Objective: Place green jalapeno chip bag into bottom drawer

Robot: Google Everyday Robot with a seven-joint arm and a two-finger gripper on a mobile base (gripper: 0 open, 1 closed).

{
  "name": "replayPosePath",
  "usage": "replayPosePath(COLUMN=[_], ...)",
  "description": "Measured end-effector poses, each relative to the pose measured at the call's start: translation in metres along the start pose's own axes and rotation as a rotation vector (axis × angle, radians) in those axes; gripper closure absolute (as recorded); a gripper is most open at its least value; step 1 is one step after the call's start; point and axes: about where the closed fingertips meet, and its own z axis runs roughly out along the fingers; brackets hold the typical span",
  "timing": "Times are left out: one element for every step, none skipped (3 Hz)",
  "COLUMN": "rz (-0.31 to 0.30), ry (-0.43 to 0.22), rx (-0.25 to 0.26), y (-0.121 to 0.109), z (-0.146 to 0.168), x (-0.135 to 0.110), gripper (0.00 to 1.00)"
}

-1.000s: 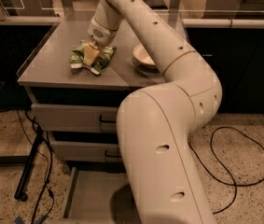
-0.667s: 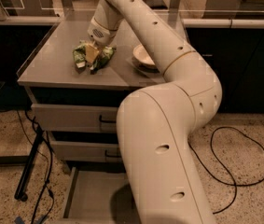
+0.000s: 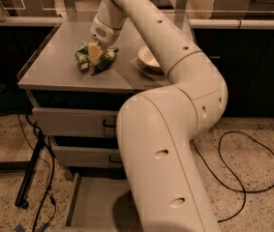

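Compared to a second ago, the green jalapeno chip bag [image 3: 84, 61] has scooted a hair to the right and bunched up more. The arm has barely budged otherwise.

The hand [image 3: 95, 54] is coming down from above, right into the middle of the bag. It looks clamped on it, with green foil puffing out on both sides. The bag is on the counter [image 3: 49, 74], left of the cream bowl [image 3: 148, 58] and clear of it. Its long side runs roughly left to right.

What matters next is that the bottom drawer [image 3: 95, 207] is pulled open at floor level, straight down and toward the camera from the bag. So my guess is lift, pull back past the counter's front edge, then drop low. The robot's own arm hides the drawer's right part, so I can't see how much room is there.
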Motion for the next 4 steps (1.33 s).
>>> replayPosePath(rz=[-0.002,-0.105,-0.22,-0.26], ry=[-0.002,-0.065,-0.147,-0.143], rx=[0.004,0.071,0.122,0.095], y=[0.0,0.008,0.042,0.071], z=[-0.005,-0.034,-0.067,-0.054], x=[-0.001,-0.019,-0.037,-0.037], gripper=[1.0,1.0,1.0,1.0])
